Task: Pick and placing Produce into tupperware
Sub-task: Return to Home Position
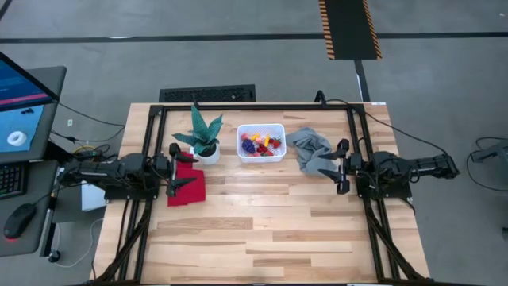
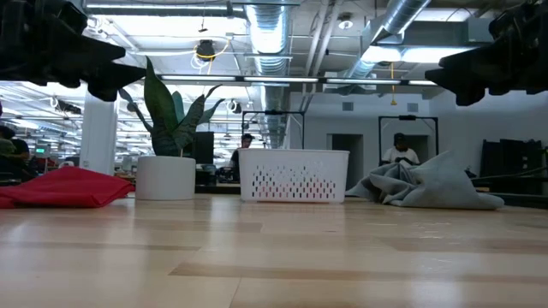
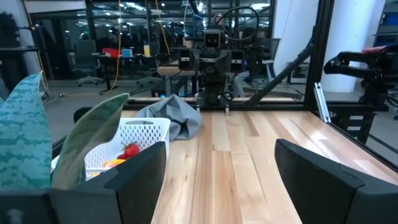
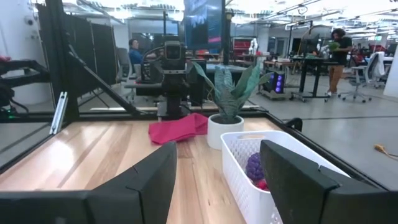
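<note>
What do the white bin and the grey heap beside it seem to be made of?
The small white rectangular bin looks like rigid moulded plastic with a smooth finish: its walls carry neat rows of slots. The crumpled grey heap looks like soft matte fabric, judging by its loose folds.

I see a light wooden plank table [image 1: 262, 230] boxed in by a black metal frame [image 1: 254, 106]. Toward its far left a green spiky-leaved plant [image 1: 202, 131] stands upright in a round white pot [image 1: 209, 156]. A roughly rectangular red fabric cloth [image 1: 189, 189] lies just beside the pot. Well apart to the right sits a crumpled grey cloth [image 1: 311, 151]. Off the table's left edge I make out a lit computer monitor [image 1: 20, 103], a dark keyboard [image 1: 9, 179] and a black mouse [image 1: 17, 220]. A black-and-yellow striped strip [image 1: 349, 28] marks the floor beyond. In the low view a person [image 2: 399, 151] sits in the room behind
</note>
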